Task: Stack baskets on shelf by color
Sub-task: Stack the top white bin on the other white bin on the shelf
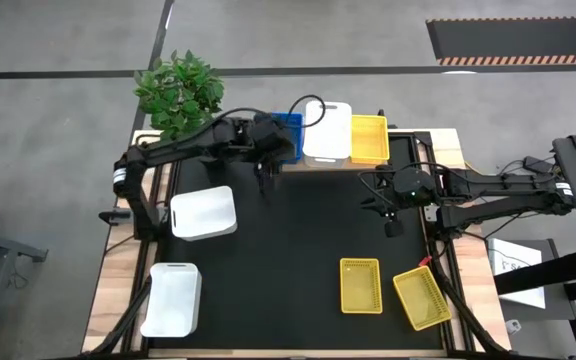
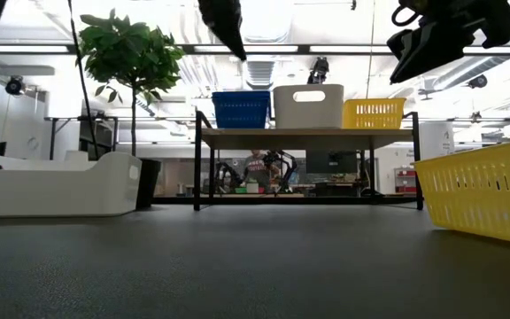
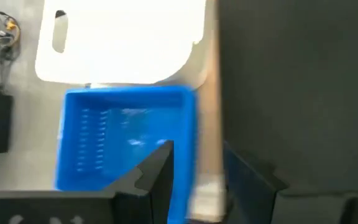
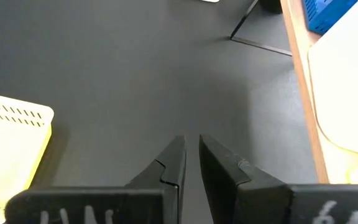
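Note:
A blue basket (image 1: 290, 126) (image 3: 123, 137) stands at the left end of the shelf (image 2: 304, 135), with a white basket (image 1: 328, 130) and a yellow basket (image 1: 369, 138) beside it in a row. My left gripper (image 3: 197, 168) (image 1: 280, 152) hangs open just above the blue basket's near wall. One finger shows over the inside, the other over the shelf's edge (image 3: 213, 93). I cannot see that either touches. My right gripper (image 4: 192, 146) (image 1: 376, 190) hovers over the mat near the shelf's right half, fingers almost together and nothing between them.
Two white baskets (image 1: 203, 213) (image 1: 172, 297) lie on the mat's left side and two yellow baskets (image 1: 360, 284) (image 1: 421, 297) at its near right. A potted plant (image 1: 178, 90) stands at the far left, beside the shelf. The mat's middle is bare.

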{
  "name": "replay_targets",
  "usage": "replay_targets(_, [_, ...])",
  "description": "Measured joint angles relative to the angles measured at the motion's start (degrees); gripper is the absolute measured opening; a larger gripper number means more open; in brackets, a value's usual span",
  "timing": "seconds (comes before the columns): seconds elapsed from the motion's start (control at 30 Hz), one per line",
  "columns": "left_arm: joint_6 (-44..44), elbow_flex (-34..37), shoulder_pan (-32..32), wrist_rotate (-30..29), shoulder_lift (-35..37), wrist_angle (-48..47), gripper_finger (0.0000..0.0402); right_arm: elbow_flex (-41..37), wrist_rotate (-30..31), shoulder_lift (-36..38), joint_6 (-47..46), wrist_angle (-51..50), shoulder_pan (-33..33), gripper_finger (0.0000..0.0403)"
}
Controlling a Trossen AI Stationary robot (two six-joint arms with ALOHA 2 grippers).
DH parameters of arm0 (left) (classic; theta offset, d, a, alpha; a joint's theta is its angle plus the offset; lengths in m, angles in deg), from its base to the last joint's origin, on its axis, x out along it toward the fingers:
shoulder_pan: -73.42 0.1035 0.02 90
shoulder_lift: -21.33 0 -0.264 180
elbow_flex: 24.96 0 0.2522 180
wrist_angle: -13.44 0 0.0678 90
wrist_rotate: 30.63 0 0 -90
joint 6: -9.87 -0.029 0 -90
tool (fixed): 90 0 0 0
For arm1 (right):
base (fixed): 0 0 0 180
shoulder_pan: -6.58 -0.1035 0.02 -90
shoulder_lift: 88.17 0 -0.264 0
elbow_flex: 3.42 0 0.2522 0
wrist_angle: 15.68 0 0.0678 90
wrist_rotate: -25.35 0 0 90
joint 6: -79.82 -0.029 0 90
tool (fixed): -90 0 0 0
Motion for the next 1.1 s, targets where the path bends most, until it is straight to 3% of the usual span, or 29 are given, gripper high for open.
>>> replay_targets(0.2, [10.9, 6.1, -8.9, 0.5, 3.3, 2.7, 0.0123, 0.0, 0.0, 0.0, -1.0, 0.0, 0.0, 0.0038])
replay_targets(0.4, [16.2, 15.2, -17.7, 0.0, 5.0, 7.6, 0.0123, 0.0, 0.0, 0.0, -2.0, 0.0, 0.0, 0.0038])
replay_targets(0.57, [26.8, 22.1, -22.3, 0.0, 5.8, 7.1, 0.0122, 0.0, 0.0, 0.0, -3.5, 0.4, 0.0, 0.0038])
replay_targets(0.87, [51.6, 30.3, -23.6, -0.4, 6.0, -4.0, 0.0122, 0.0, -0.1, 0.0, -4.1, 0.4, 0.0, 0.0038])
replay_targets(1.1, [66.2, 37.4, -22.3, -2.0, 6.0, -4.6, 0.0122, -0.2, -0.1, 0.0, -4.5, 0.4, 0.0, 0.0038])
